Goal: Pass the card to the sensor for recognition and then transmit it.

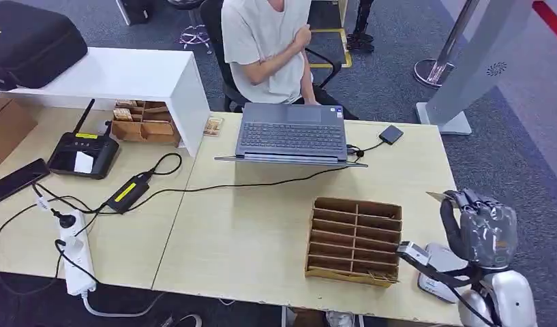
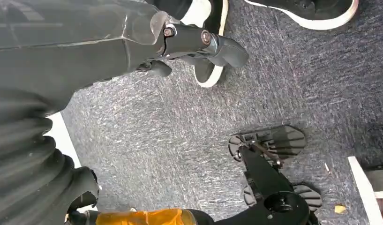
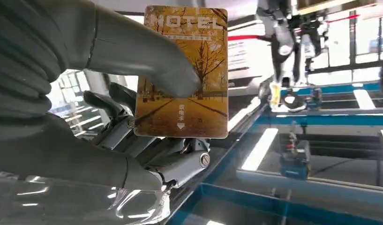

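Note:
My right hand [image 1: 483, 228] is raised by the table's right front corner, beside the slotted cardboard box [image 1: 355, 238]. It pinches a golden card [image 3: 182, 70], printed with autumn trees and the word HOTEL, between the thumb and the fingers [image 3: 128, 136]. In the head view just the card's edge [image 1: 439, 197] sticks out of the hand. A white sensor unit [image 1: 435, 272] lies on the table directly below that hand. My left hand [image 2: 86, 42] hangs over the grey carpet and holds nothing, with its thumb stretched out.
A person [image 1: 265, 41] sits behind an open laptop [image 1: 292, 133] at the far edge. A small black device [image 1: 391, 133] lies beside it, cabled. A power strip [image 1: 74, 255], adapter [image 1: 129, 192] and cables lie at the left. A white shelf [image 1: 125, 75] stands at the back left.

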